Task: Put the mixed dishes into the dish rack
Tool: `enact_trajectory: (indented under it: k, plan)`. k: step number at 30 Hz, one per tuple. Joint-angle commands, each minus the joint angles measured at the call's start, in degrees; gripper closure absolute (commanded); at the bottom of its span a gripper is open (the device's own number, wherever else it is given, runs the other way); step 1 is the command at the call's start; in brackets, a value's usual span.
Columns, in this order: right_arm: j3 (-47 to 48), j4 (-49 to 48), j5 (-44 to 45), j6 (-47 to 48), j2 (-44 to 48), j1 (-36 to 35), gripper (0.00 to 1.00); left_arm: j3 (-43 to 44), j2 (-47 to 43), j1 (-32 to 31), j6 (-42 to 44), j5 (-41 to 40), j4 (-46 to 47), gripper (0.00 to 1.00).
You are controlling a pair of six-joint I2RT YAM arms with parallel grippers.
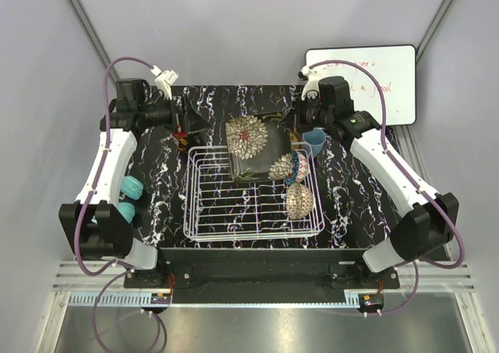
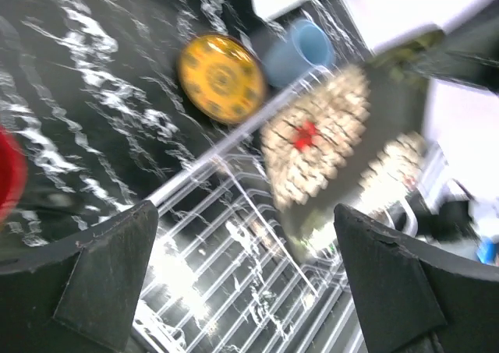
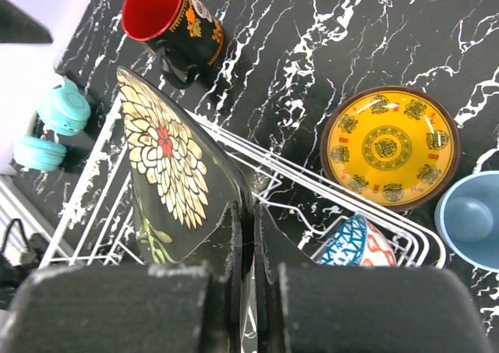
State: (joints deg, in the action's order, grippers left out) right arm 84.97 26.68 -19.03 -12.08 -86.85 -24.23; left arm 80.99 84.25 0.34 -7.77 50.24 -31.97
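Note:
The white wire dish rack [image 1: 234,213] sits mid-table. My right gripper [image 3: 253,213] is shut on the rim of the floral dark-backed saucer [image 3: 168,166] and holds it tilted on edge over the rack's far side [image 1: 249,144]. A blue patterned bowl [image 3: 355,244] and a beige-brown bowl [image 1: 299,201] sit at the rack's right side. The yellow plate [image 3: 390,146], light blue cup [image 3: 472,220] and red mug [image 3: 168,22] stand on the table beyond the rack. My left gripper [image 2: 243,213] is open and empty above the rack's far left corner [image 1: 185,127].
Two teal rounded objects [image 1: 129,197] lie left of the rack beside the left arm. A white whiteboard [image 1: 374,80] stands at the far right behind the right arm. The table's black marbled top [image 1: 156,174] ends at grey walls.

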Motion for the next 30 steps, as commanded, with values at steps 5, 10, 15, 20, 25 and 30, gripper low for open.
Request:
enact_trajectory:
  k: [5,10,15,20,25,30]
  plan:
    - [-1.74,-13.49,-0.84,0.03,7.92,0.32,1.00,0.05,-5.74,0.36,7.02,5.09,-6.54,0.01]
    - [-2.17,-13.32,0.04,-0.14,9.15,0.32,1.00,-1.18,-8.83,0.80,-4.79,-8.73,-7.40,0.01]
    - [-2.26,-12.35,-0.05,-0.49,10.99,0.50,1.00,-5.91,-22.95,-14.73,18.61,-43.60,-10.58,0.01]
    - [-4.81,-12.26,-0.83,-1.02,14.94,0.85,1.00,-11.38,-36.68,-16.07,22.81,-53.89,-9.33,0.01]
    - [-6.92,-12.26,-1.45,-0.32,17.15,0.85,1.00,-4.88,-37.23,-16.07,15.43,-48.86,-22.26,0.01]
    - [-8.41,-13.31,-1.19,0.12,17.94,0.85,1.00,-4.08,-33.72,-16.07,16.04,-34.52,-26.21,0.01]
